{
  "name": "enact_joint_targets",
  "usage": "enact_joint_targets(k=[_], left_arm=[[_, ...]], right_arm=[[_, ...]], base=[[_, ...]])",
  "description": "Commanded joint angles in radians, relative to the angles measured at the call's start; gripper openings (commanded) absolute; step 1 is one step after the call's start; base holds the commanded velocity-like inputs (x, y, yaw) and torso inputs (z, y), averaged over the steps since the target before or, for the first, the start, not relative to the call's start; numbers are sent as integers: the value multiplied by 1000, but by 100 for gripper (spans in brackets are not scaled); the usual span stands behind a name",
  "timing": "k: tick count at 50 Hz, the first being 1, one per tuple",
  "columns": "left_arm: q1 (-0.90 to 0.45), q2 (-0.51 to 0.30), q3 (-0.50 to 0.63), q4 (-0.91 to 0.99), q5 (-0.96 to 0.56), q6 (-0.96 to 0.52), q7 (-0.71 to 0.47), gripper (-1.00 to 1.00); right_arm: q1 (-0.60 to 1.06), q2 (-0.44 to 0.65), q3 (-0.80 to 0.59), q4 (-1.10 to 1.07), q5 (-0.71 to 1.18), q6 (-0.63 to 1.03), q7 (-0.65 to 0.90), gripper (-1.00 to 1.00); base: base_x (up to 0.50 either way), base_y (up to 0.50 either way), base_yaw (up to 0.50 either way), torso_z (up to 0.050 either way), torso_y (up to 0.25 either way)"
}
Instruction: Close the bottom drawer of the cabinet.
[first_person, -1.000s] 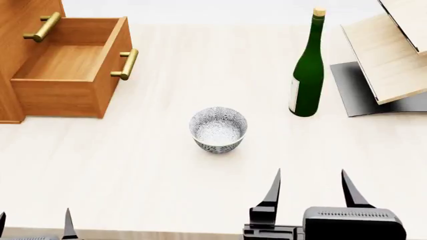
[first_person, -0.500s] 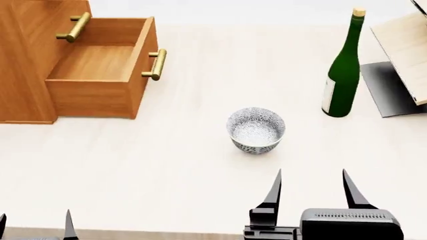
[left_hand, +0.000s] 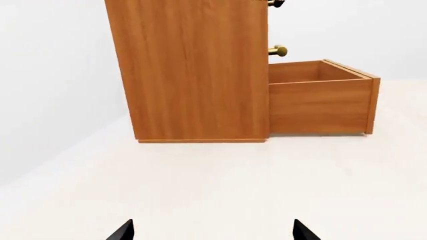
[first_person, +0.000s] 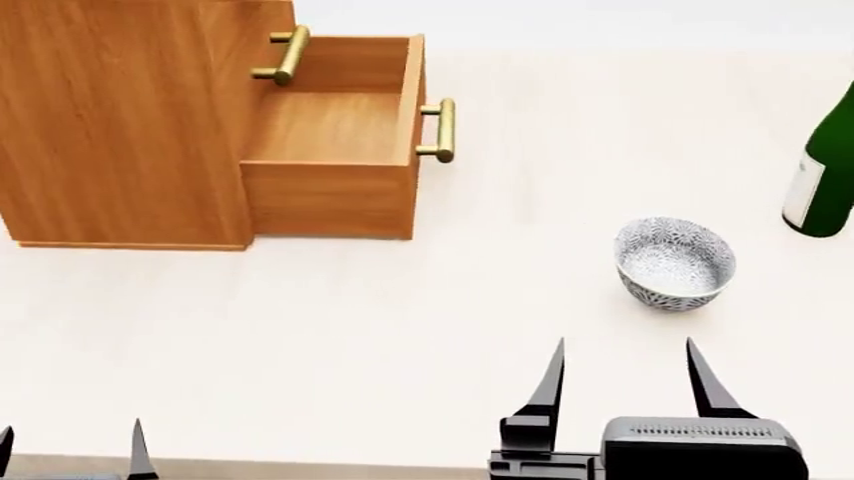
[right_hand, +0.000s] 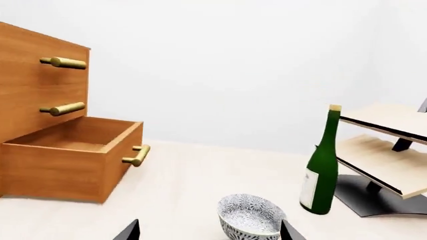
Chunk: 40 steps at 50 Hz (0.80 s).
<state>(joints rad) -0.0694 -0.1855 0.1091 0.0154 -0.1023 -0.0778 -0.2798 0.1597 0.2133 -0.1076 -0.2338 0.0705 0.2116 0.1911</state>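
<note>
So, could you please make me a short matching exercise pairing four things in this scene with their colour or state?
Things:
1. bottom drawer
2. bottle
3. bowl
4. right hand

Descriptions:
A. dark green, upright
B. pulled out, nothing inside
C. open, holding nothing
D. white with a fine dark pattern

Pairs: 1-B, 2-A, 3-D, 4-C

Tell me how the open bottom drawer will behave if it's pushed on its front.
The bottom drawer looks like a rigid wood box, so it should probably slide straight into the cabinet without flexing. It appears empty, so likely light. An off-centre push away from its brass handle might make it bind.
</note>
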Motion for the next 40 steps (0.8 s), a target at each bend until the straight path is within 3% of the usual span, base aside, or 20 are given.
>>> enact_joint_targets(k=[1, 29, 40], left_arm=[[15, 9, 1, 6, -16, 55, 38, 100], [12, 0, 23, -5, -29, 61, 29, 100], [12, -4, 28, -7, -34, 63, 25, 100]], right_arm=[[-2, -5, 12, 3, -12, -14, -15, 100], [0, 5, 11, 18, 7, -19, 2, 100], [-1, 2, 23, 16, 40, -21, 3, 100]], base=[[0, 500, 0, 0, 0], [0, 500, 0, 0, 0], [0, 18, 0, 0, 0]])
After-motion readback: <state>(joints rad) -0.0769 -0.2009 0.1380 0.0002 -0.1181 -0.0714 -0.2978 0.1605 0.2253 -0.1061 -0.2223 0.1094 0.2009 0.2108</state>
